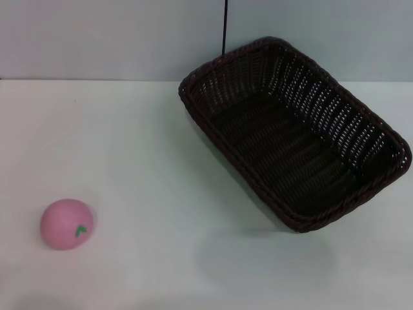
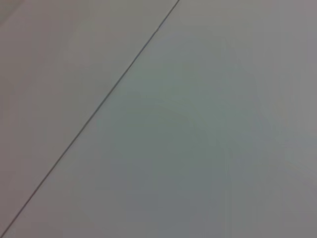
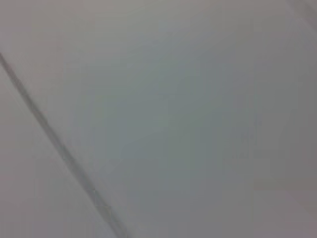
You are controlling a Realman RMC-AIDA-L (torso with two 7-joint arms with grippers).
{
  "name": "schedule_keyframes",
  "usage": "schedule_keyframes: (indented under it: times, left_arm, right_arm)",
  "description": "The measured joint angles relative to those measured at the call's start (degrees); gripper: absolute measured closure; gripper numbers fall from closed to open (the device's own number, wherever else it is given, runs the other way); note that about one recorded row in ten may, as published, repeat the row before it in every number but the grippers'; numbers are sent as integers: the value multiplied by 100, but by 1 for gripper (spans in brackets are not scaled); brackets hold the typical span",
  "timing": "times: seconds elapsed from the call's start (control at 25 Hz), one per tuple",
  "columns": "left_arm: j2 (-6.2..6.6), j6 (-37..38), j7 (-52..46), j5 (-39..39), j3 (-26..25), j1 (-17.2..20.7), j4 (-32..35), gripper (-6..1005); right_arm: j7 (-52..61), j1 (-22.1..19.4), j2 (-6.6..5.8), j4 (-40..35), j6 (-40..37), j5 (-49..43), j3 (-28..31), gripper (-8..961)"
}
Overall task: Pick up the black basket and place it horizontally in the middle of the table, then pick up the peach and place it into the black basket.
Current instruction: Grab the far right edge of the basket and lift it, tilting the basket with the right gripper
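Observation:
The black basket (image 1: 293,132) lies on the white table (image 1: 148,161) at the right, turned diagonally, its far corner near the wall and its near corner toward the right edge. It is empty. The pink peach (image 1: 66,223) sits on the table at the near left, its green leaf mark facing me. Neither gripper shows in the head view. Both wrist views show only a plain pale surface crossed by a thin dark line.
A pale grey wall (image 1: 97,39) meets the table's far edge. A thin black cable (image 1: 224,26) hangs down the wall behind the basket. Bare tabletop lies between the peach and the basket.

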Motion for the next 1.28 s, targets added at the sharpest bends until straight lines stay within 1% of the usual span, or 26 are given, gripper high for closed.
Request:
schedule_keyframes:
  times: [0.08,0.12,0.16,0.2,0.28,0.32,0.36,0.4,0.52,0.56,0.6,0.64,0.72,0.76,0.8,0.84,0.92,0.96,1.0,1.12,1.28]
  left_arm:
    - [-1,-10,-1,0,2,-5,-1,156]
    - [-1,-10,-1,0,2,-5,-1,156]
    - [-2,-17,-2,1,10,-11,1,156]
    - [-2,-17,-2,1,10,-11,1,156]
    - [-4,-26,-3,6,50,-25,-2,156]
    - [-5,-38,-3,6,77,-28,-1,156]
    - [-5,-38,-3,6,77,-28,-1,156]
    - [-5,-38,-3,6,77,-28,-1,156]
    - [-16,-100,-8,7,178,-37,-2,156]
    - [-17,-131,-12,8,237,-36,-2,156]
    - [-17,-138,-12,6,246,-36,1,156]
    - [-18,-152,-13,7,263,-35,0,156]
    - [-17,-163,-13,6,290,-34,0,156]
    - [-22,-174,-13,7,366,-32,-2,156]
    - [-24,-177,-13,7,394,-32,-4,156]
    - [-26,-180,-13,8,410,-32,-9,156]
    - [-26,-186,-13,7,432,-31,-9,156]
    - [-26,-210,-13,7,450,-30,-17,156]
    - [-26,-225,-13,7,452,-24,-30,156]
    - [-26,-268,-13,6,454,-6,-58,157]
    - [-26,-392,-13,6,460,34,-73,157]
  right_arm:
    - [768,59,-96,-338,64,-598,-160,539]
    - [1239,99,-169,-567,43,-934,-290,528]
    - [1863,166,-256,-979,-61,-1408,-538,517]
    - [1863,166,-256,-979,-61,-1408,-538,481]
    - [2539,257,-330,-1487,-173,-1887,-818,408]
    - [2920,329,-372,-1820,-252,-2177,-966,371]
    - [3469,482,-446,-2308,-519,-2691,-1103,335]
    - [3469,482,-446,-2308,-519,-2691,-1103,332]
    - [4227,777,-587,-2933,-1253,-3343,-1154,321]
    - [4716,1042,-700,-3335,-1781,-3729,-1191,318]
    - [4716,1042,-700,-3335,-1781,-3729,-1191,314]
    - [4901,1171,-749,-3510,-1990,-3898,-1235,311]
    - [5257,1452,-827,-3897,-2326,-4327,-1489,311]
    - [5487,1678,-873,-4151,-2449,-4723,-1854,312]
    - [5487,1678,-873,-4151,-2449,-4723,-1854,312]
    - [5576,1780,-890,-4221,-2476,-4905,-2039,312]
    - [5693,1982,-916,-4263,-2494,-5218,-2446,313]
    - [5726,2155,-934,-4261,-2481,-5458,-2797,313]
    - [5726,2155,-934,-4261,-2481,-5458,-2797,313]
    - [5711,2364,-945,-4223,-2267,-5898,-3349,314]
    - [5716,2493,-930,-4149,-2015,-6119,-3917,314]
